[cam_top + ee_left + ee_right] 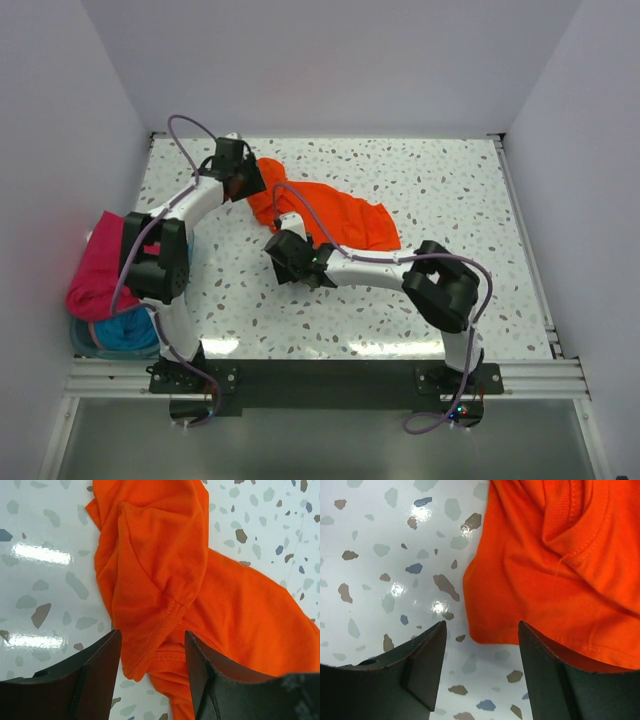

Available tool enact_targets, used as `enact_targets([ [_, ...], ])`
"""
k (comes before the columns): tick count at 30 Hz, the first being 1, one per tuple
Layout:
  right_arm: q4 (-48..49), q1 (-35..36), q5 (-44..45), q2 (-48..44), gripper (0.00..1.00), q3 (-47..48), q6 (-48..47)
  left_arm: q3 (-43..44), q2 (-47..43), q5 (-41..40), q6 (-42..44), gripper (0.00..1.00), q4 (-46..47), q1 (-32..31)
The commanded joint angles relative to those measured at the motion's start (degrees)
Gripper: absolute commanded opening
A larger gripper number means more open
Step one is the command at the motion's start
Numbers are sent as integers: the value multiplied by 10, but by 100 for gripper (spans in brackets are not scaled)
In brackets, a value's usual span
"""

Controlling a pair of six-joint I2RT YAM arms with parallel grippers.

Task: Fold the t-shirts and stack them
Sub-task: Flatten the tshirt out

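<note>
The orange shirt [335, 215] is lying crumpled just toward 12 o'clock of the table [450, 190] middle. The left gripper [238, 178] is hovering at its 10 o'clock end and the right gripper [288, 252] at its 7 o'clock edge, both with jaws apart and empty. Each should be pinching a single hem layer.
</note>
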Motion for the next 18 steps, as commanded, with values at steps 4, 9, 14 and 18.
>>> enact_targets([
  [4, 23, 0, 23, 47, 51, 44, 12, 29, 30, 59, 47, 59, 18, 4],
  [9, -1, -1, 41, 59, 21, 38, 14, 26, 39, 92, 49, 59, 31, 2],
  [14, -26, -17, 87, -12, 0, -21, 14, 25, 31, 92, 59, 63, 31, -9],
  [18, -35, -61, 92, -117, 0, -94, 10, 27, 24, 77, 76, 63, 27, -25],
])
